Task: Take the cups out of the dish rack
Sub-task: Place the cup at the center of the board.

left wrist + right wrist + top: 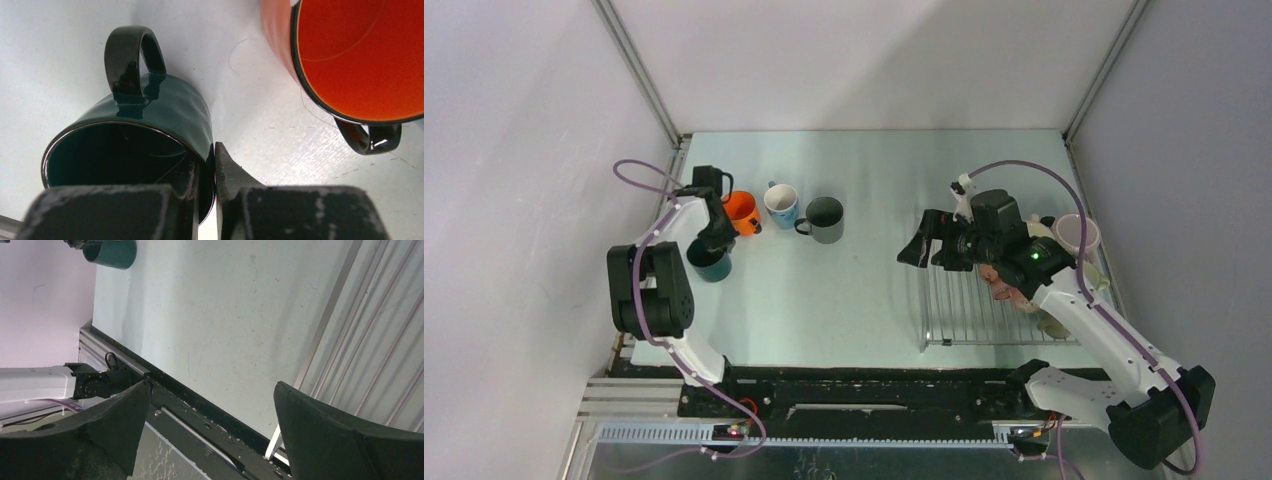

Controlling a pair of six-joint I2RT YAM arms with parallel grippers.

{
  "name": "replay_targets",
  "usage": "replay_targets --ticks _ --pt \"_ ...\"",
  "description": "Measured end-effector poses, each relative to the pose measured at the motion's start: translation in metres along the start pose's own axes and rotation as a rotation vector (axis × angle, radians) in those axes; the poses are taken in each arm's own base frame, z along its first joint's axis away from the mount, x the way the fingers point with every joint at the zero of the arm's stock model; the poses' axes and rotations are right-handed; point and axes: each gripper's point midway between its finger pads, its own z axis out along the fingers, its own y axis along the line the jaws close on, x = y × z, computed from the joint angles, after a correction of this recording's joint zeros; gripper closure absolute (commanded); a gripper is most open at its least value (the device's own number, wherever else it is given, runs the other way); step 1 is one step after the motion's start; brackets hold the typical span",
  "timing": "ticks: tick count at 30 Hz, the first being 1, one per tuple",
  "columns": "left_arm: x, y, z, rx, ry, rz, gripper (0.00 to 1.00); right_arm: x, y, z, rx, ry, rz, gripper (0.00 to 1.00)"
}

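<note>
**Left fingers clamped on teal mug, far from the rack**

The tabletop (874, 290) is pale mint green, scuffed and speckled, boxed in by plain pale walls with metal posts in the far corners. The rack (964, 300) lies flat at its right side, its bars running from the near edge to the far one.

The left arm folds up from its base and bends down well left of the rack. Its fingers (205, 160) are clenched on the wall of a teal mug (150, 125), one finger inside the rim and one outside. The right arm reaches across the rack, and its fingers (921, 245) hang spread wide past the rack's left rim, grasping nothing.

The teal mug has its mouth up and its long axis near vertical, with the handle on the side away from the fingers. Whether it rests on the tabletop I cannot tell. An orange mug (742, 212) stands just beside it, nearer the rack. A white-and-blue mug (781, 205) and a grey mug (824, 219) follow, all upright, between the teal mug and the rack. A pink mug (1079, 235) sits at the rack's far right corner. Others on the rack are mostly hidden under the right arm.
</note>
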Motion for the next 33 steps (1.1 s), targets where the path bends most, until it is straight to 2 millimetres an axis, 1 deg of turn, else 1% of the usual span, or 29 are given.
replay_targets --ticks 5,9,12,18,24,27,30,33 --pt "-0.002 0.001 0.005 -0.005 0.010 0.007 0.98 0.004 -0.002 0.001 0.008 0.018 -0.004 0.00" --pt "-0.005 0.000 0.006 -0.004 0.009 0.013 0.94 0.007 -0.003 0.002 0.014 0.029 -0.003 0.00" --pt "-0.005 0.000 0.007 -0.004 0.010 0.013 0.87 0.009 -0.003 0.003 0.016 0.037 -0.005 0.00" --pt "-0.005 0.000 0.007 -0.007 0.011 0.023 0.66 0.010 -0.003 0.004 0.022 0.040 -0.013 0.00" --pt "-0.004 0.000 0.009 -0.008 0.016 0.033 0.51 0.011 -0.005 0.004 0.031 0.041 -0.015 0.00" --pt "-0.011 -0.002 0.006 -0.001 0.003 0.036 0.43 0.011 -0.005 0.004 0.035 0.040 -0.015 0.00" --pt "-0.019 -0.004 0.002 0.007 -0.017 0.034 0.37 0.011 -0.006 0.004 0.038 0.039 -0.016 0.00" --pt "-0.021 -0.005 -0.003 0.013 -0.028 0.034 0.29 0.011 -0.007 0.005 0.044 0.036 -0.017 0.00"
